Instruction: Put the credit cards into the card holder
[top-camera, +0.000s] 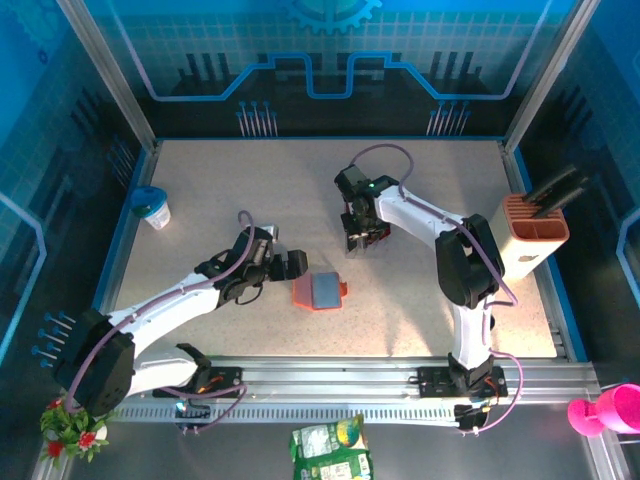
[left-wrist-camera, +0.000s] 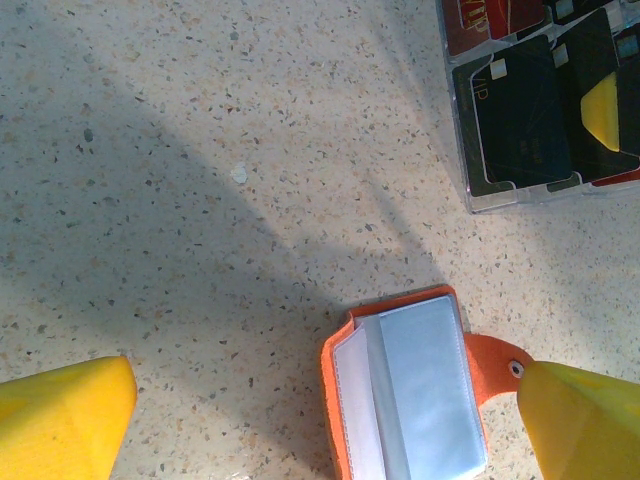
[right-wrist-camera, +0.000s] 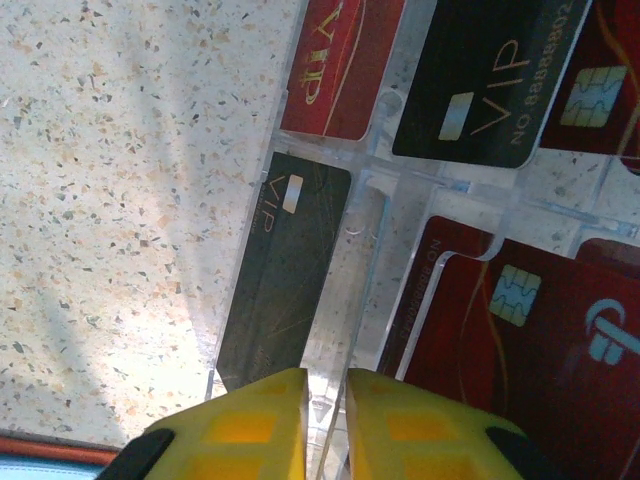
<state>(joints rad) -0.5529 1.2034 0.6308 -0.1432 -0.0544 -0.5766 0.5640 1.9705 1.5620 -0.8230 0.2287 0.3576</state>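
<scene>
The card holder (top-camera: 318, 291) is lying open near the middle of the speckled table (top-camera: 220, 190), its grey-blue inside facing up. The credit cards (right-wrist-camera: 480, 70), red and black, are lying in a clear tray (right-wrist-camera: 365, 190) at about one o'clock from it, apart from it. The right gripper (right-wrist-camera: 325, 405) is hovering over that tray with its fingers drawn narrow, a mere slit between them; whether it is pinching anything I cannot tell. The left gripper (left-wrist-camera: 325, 425) is standing wide at ten o'clock of the card holder, its yellow fingertips flanking the card holder in the wrist view.
</scene>
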